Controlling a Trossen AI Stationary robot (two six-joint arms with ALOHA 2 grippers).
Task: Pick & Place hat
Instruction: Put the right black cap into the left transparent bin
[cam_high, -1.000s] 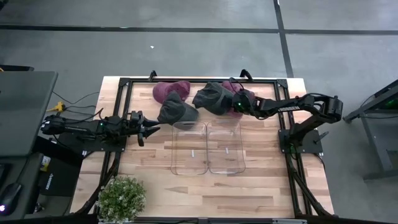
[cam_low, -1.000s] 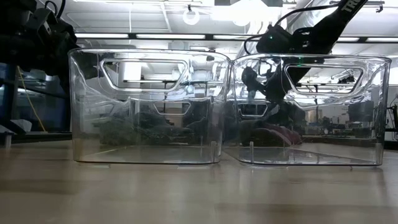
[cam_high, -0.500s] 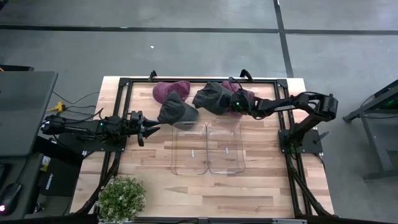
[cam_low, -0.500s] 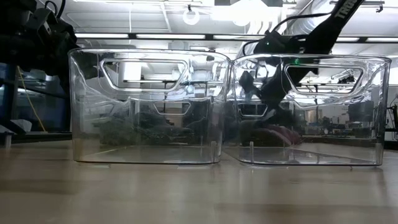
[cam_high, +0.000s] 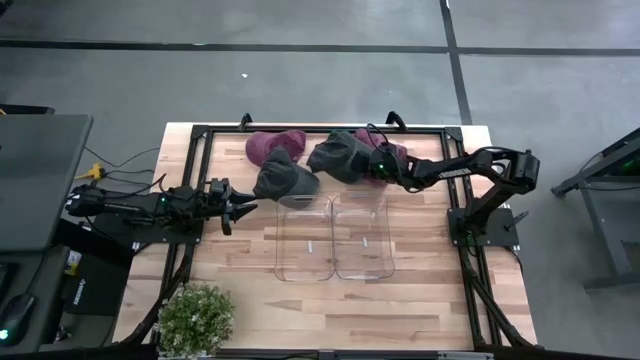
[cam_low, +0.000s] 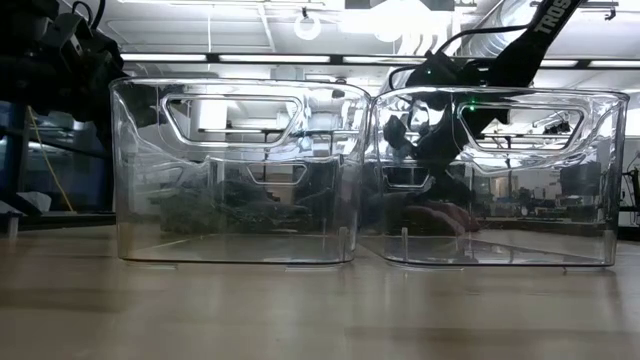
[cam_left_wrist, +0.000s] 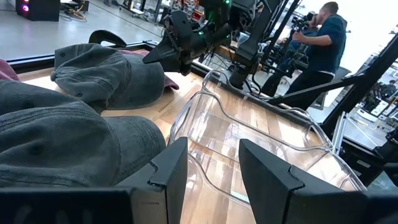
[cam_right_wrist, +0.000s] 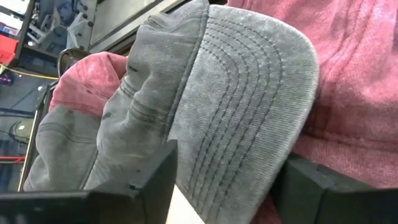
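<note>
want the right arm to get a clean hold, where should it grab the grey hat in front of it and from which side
Probably by the brim: it is the flat, stitched edge of the grey hat, and it points toward the right gripper, whose open fingers already flank it. Come in from the right, sloping down toward the table, so the fingers close above and below the brim rather than on the soft, crumpled crown.

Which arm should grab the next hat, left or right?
Right. The right gripper is open with its fingers either side of the grey cap's brim, beside the clear bins. The left gripper hangs open beside the other grey cap, not around it.
</note>
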